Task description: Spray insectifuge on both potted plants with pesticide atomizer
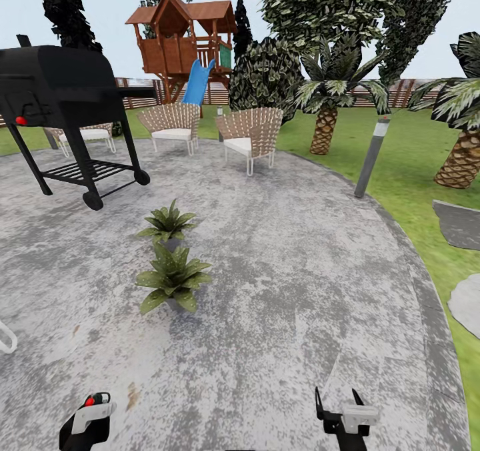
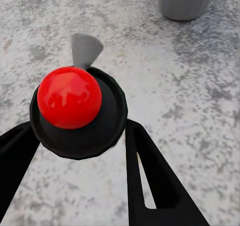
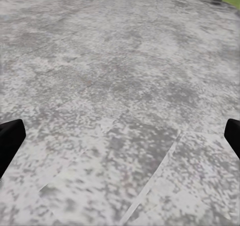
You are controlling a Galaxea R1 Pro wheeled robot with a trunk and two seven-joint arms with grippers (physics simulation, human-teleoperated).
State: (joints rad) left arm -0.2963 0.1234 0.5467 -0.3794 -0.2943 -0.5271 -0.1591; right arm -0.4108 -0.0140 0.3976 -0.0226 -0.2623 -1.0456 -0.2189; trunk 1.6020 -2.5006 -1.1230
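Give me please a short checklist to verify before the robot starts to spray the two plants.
1. Pesticide atomizer held between the left end effector fingers: ok.
2. Both potted plants, near one and far one, in the head view: ok.
3. Nozzle aimed at a plant: cannot tell; the left wrist view shows a grey pot ahead, no leaves.
4. Right end effector open, holding nothing, apart from the plants: ok.
5. Paving between robot and plants free of obstacles: ok.
6. Black grill stands beyond the plants, out of the way: ok.
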